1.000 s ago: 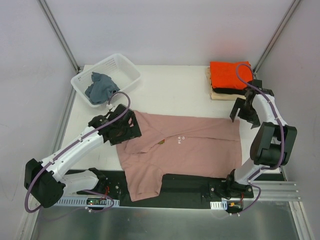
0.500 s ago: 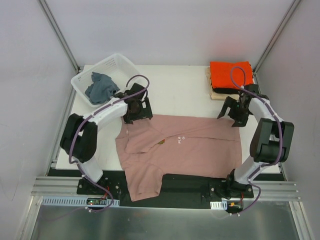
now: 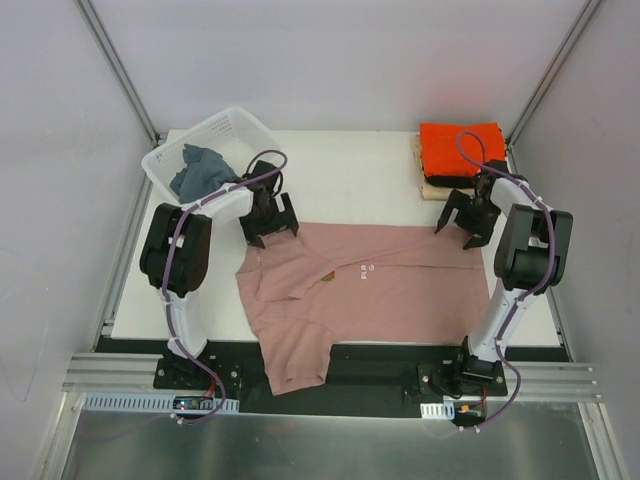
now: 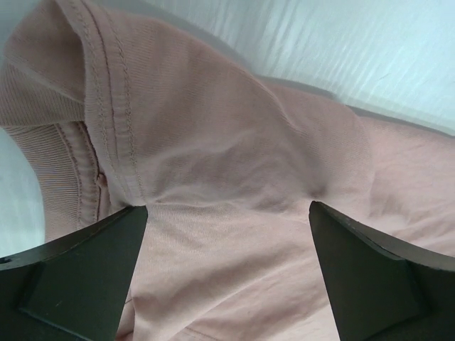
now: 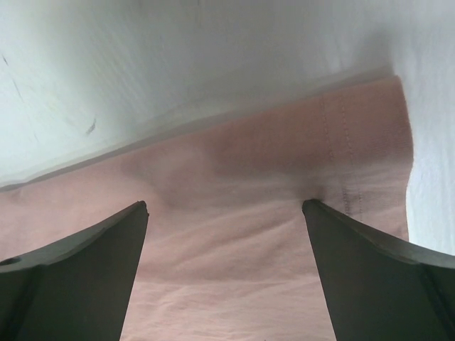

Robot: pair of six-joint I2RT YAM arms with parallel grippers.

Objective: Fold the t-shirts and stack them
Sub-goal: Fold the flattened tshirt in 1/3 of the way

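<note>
Dusty-pink t-shirt (image 3: 370,285) lies spread on desk (image 3: 350,180). Left pincer (image 3: 272,222) spread wide over its far-left shoulder; right pincer (image 3: 460,228) spread wide over far-right corner. Nothing pinched. Folded orange t-shirt (image 3: 460,148) tops the stack at far right.

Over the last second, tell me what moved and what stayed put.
The left gripper swung from the left side of the dusty-pink t-shirt to its far-left corner; the right gripper edged left to the far-right corner. Both are open, gripping nothing. The basket and the folded stack stayed put.
</note>
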